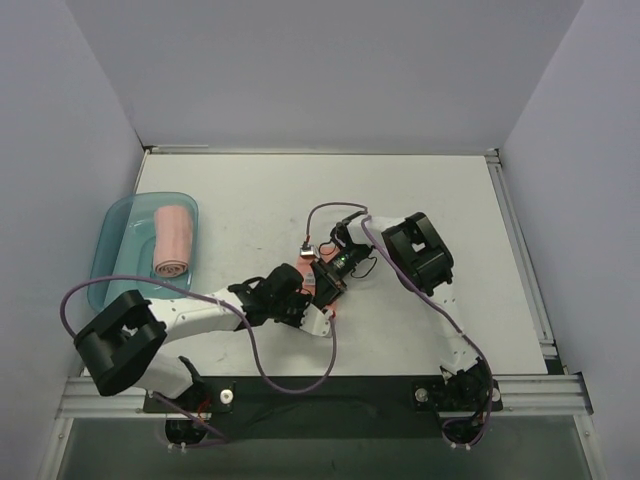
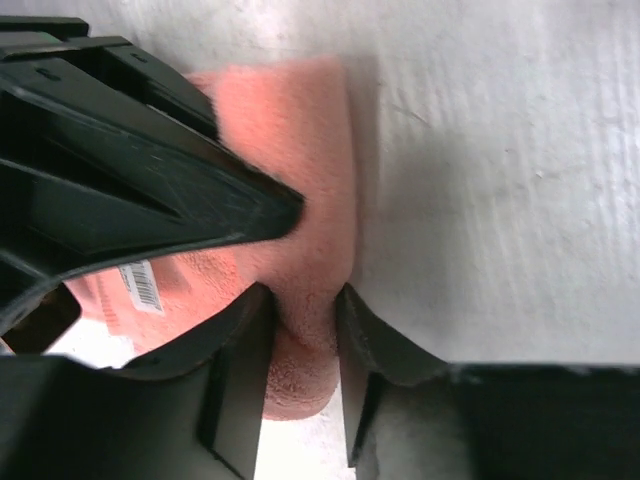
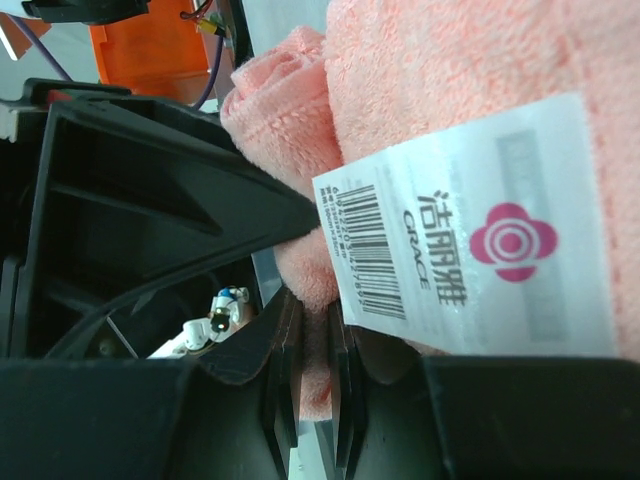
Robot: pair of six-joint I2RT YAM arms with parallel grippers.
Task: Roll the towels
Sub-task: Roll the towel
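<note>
A salmon-pink towel (image 1: 312, 284) lies mid-table, mostly hidden under both grippers. In the left wrist view, its rolled edge (image 2: 300, 370) sits between the fingers of my left gripper (image 2: 303, 300), which press it from both sides. The flat part of the towel (image 2: 290, 130) runs away from them. My right gripper (image 3: 308, 310) is shut on a thin fold of the same towel (image 3: 450, 60), beside its white barcode label (image 3: 470, 240). The two grippers (image 1: 305, 295) (image 1: 322, 275) nearly touch. A second towel (image 1: 172, 240), rolled into a cylinder, lies in the teal tray (image 1: 120, 225).
The translucent teal tray stands at the table's left edge. White walls close in the left, back and right sides. Purple cables loop off both arms near the table's middle and front.
</note>
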